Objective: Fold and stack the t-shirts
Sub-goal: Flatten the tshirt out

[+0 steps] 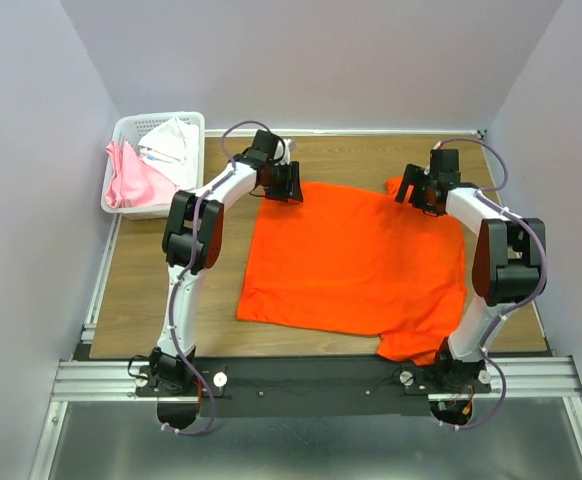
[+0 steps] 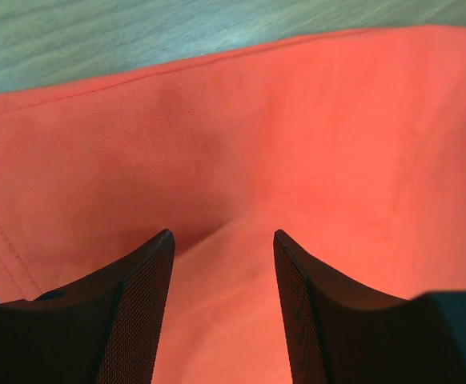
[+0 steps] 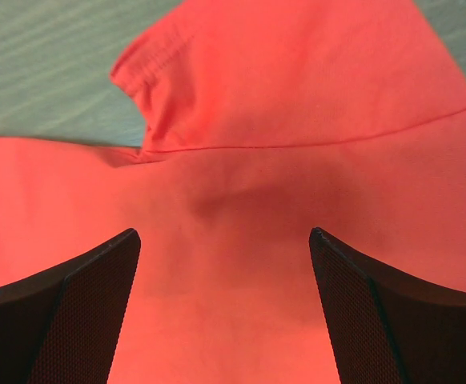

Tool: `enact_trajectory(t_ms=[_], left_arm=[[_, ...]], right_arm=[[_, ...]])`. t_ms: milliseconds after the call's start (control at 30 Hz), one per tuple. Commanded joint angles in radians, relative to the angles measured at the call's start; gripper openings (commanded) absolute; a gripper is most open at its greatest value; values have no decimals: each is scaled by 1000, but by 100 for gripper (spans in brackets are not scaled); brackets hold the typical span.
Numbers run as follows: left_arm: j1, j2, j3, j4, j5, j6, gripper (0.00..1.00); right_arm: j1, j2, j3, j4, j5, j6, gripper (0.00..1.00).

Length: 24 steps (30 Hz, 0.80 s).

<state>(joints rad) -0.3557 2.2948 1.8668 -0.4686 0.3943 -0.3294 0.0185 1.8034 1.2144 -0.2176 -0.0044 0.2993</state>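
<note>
A bright orange t-shirt lies spread flat on the wooden table. My left gripper hovers over its far left corner, jaws open, with only orange cloth between the fingers. My right gripper is over the far right part, near a sleeve, jaws wide open and empty. A pale pink t-shirt and a white t-shirt lie crumpled in the basket at the far left.
A white plastic lattice basket stands at the table's far left corner. Bare wood shows left of the orange shirt. Grey walls close in both sides. A metal rail runs along the near edge.
</note>
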Motion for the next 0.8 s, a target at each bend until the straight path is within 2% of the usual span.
enact_trajectory(t_ms=[0, 467, 767], left_arm=[[-5, 54, 61, -91, -51, 42, 60], [30, 118, 83, -82, -91, 29, 61], [79, 238, 258, -154, -77, 9, 60]], right_arm=[[0, 59, -10, 29, -19, 12, 92], [0, 264, 122, 32, -71, -22, 92], [0, 418, 316, 26, -124, -2, 91]])
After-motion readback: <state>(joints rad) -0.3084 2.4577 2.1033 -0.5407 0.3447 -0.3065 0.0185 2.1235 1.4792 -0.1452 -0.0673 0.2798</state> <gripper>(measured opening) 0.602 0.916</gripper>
